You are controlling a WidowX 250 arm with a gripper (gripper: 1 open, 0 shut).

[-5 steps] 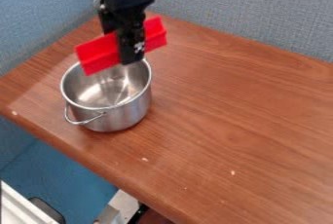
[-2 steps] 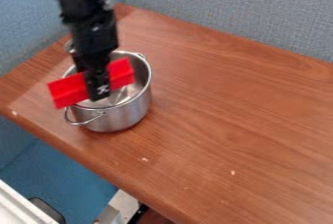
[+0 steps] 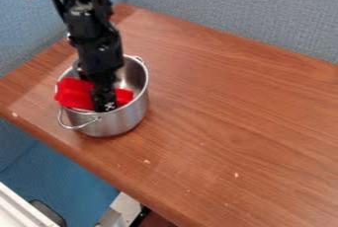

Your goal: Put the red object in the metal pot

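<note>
Fingers closed on the red block, which extends to both sides of them, its long axis crosswise over the metal pot; the pot's interior lies directly beneath the fingers.

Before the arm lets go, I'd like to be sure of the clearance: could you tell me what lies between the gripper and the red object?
Nothing shows between them: in the camera view, the gripper is closed around the red object.
</note>
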